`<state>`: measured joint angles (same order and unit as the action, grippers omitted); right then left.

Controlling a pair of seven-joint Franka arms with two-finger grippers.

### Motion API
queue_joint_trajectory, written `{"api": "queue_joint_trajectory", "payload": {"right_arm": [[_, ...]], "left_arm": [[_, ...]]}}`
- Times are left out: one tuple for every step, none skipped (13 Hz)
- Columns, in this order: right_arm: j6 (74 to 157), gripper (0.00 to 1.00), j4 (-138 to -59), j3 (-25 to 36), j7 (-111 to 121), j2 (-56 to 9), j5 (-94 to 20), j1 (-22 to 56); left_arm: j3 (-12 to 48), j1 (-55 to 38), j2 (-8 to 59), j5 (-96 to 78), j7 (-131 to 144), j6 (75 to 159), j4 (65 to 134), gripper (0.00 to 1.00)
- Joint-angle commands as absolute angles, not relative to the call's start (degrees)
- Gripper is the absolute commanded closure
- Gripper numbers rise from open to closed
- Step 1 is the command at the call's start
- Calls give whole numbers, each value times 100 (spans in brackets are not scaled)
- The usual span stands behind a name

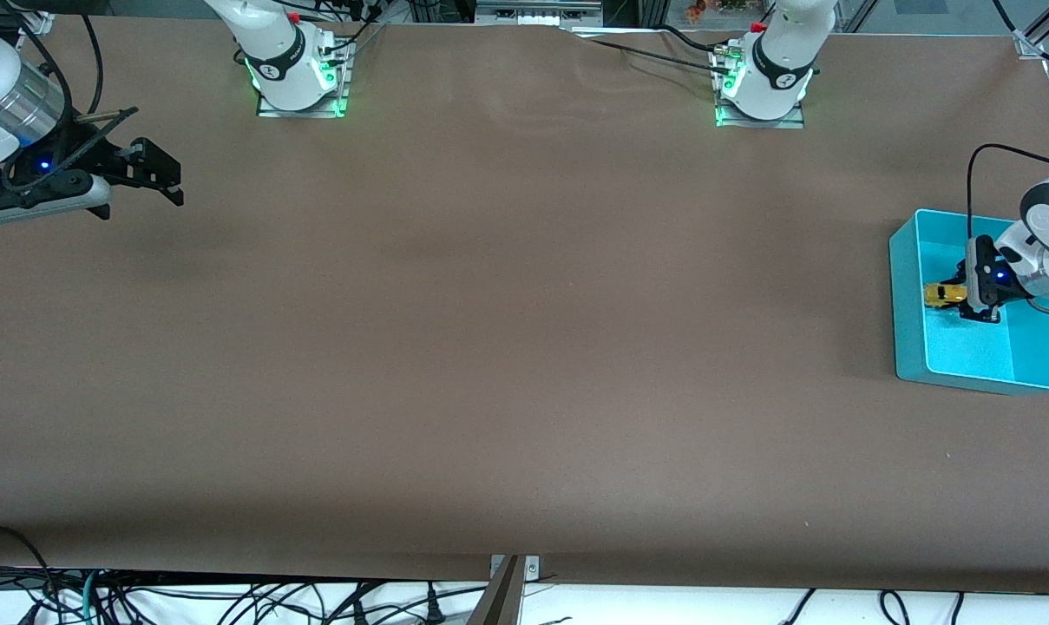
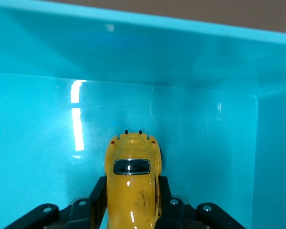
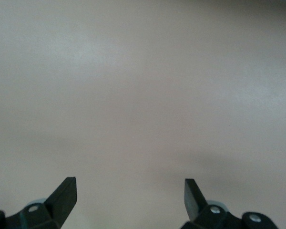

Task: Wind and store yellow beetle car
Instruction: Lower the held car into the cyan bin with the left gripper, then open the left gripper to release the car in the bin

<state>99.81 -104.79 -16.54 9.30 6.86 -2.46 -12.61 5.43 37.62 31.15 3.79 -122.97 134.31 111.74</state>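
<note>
yellow beetle car (image 2: 132, 188): clamped in my left gripper (image 2: 132, 210), low inside the teal bin (image 1: 908, 295), tail toward the wall at 12 o'clock | step: lower until wheels touch the floor, then open slowly | bin: only the car | right gripper (image 3: 129, 195): waits, wide open, holding nothing, over the bare table (image 1: 489, 347)

Even overhead light, white glare streaks on the teal bin (image 2: 76, 119) floor.
</note>
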Motion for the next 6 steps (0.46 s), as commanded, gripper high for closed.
{"api": "queue_joint_trajectory", "payload": {"right_arm": [[9958,0,-10415,-1679,888,694,-272,-1266],[9958,0,-10415,-1679,888,694,-272,-1266],[9958,0,-10415,-1679,888,694,-272,-1266],[9958,0,-10415,-1679,888,694,-272,-1266],[9958,0,-10415,-1679,888,694,-255,-1266],[9958,0,-10415,-1679,888,686,-255,-1266]], "left_arm": [[598,3815,3208,457,-12401,13553,11118,60],[598,3814,3208,457,-12419,13553,11118,55],[606,3814,3191,466,-12454,13527,11092,47],[633,3771,3138,466,-12454,13457,11013,26],[668,3753,3085,457,-12428,13299,10926,11],[677,3692,3059,448,-12376,13124,10847,0]]}}
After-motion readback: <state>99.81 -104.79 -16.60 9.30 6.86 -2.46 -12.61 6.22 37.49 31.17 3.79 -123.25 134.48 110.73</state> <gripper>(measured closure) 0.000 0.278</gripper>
